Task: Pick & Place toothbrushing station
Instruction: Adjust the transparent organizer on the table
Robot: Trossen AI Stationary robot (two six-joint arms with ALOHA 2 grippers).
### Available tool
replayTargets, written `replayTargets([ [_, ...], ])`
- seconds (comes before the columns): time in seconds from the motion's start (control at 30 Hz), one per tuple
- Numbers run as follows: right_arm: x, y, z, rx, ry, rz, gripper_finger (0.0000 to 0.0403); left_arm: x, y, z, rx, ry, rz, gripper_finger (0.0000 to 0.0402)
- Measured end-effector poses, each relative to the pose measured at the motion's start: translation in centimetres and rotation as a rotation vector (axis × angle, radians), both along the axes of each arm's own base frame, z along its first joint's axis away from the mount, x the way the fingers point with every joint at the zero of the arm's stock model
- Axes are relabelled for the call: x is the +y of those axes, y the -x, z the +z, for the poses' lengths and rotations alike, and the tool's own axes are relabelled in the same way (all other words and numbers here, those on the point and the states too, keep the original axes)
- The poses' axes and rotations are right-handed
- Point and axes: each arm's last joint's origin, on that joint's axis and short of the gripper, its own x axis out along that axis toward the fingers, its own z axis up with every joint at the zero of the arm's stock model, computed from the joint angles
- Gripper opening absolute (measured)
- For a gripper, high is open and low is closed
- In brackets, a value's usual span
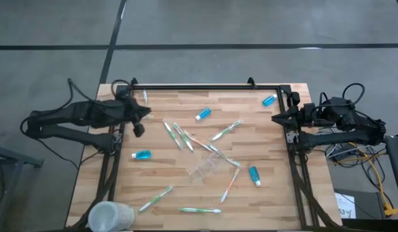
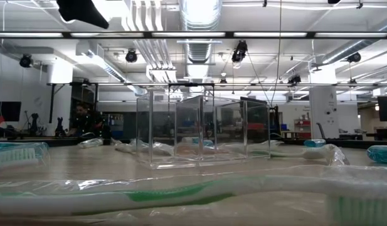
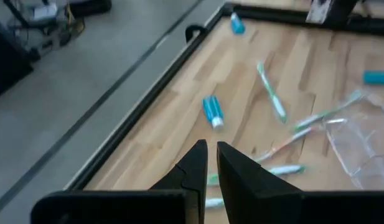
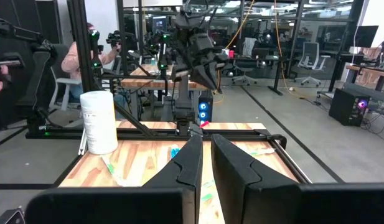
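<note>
The toothbrushing station, a clear plastic holder (image 1: 205, 169) (image 2: 202, 129) (image 3: 360, 149), rests on the wooden table a little right of its middle. Several slim toothbrushes, such as a green one (image 1: 155, 198) and an orange one (image 1: 229, 185), lie flat and scattered around it, along with small blue tubes (image 1: 203, 114) (image 1: 142, 154) (image 1: 254, 175). My left gripper (image 1: 149, 113) (image 3: 211, 146) hovers over the table's left edge, tipped downward, shut and empty. My right gripper (image 1: 273, 118) (image 4: 206, 138) stays level above the right edge, shut and empty.
A frosted white cup (image 1: 110, 216) (image 4: 98, 121) stands at the table's near left corner. A black frame rail (image 1: 205, 87) runs along the far edge, with posts down both sides. Another blue tube (image 1: 269, 100) lies by the far right corner. People sit at desks beyond the table.
</note>
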Motion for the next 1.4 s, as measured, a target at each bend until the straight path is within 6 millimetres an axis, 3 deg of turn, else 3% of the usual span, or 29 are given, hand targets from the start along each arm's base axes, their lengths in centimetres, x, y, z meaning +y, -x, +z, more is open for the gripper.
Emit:
replayTargets([
  [0.4,0.0,0.0,0.0,0.000,0.000,0.000,0.0034,-0.1,-0.6,-0.4,0.016,0.043,-0.017,0.0039],
  [0.63,0.0,0.0,0.0,0.000,0.000,0.000,0.0034,-0.4,-0.6,-0.3,0.020,0.080,-0.118,0.0039],
  [0.73,0.0,0.0,0.0,0.000,0.000,0.000,0.0034,-0.7,-0.9,-0.2,-0.024,0.162,-0.176,0.0039],
  [0.97,0.0,0.0,0.0,0.000,0.000,0.000,0.0034,-0.7,-0.8,0.2,-0.156,0.433,0.010,0.0039],
  [1.17,0.0,0.0,0.0,0.000,0.000,0.000,0.0034,-1.0,-0.8,0.1,-0.077,0.381,-0.169,0.0039],
  [1.4,0.0,0.0,0.0,0.000,0.000,0.000,0.0034,-1.2,0.5,-1.1,0.085,0.426,-0.189,0.0039],
])
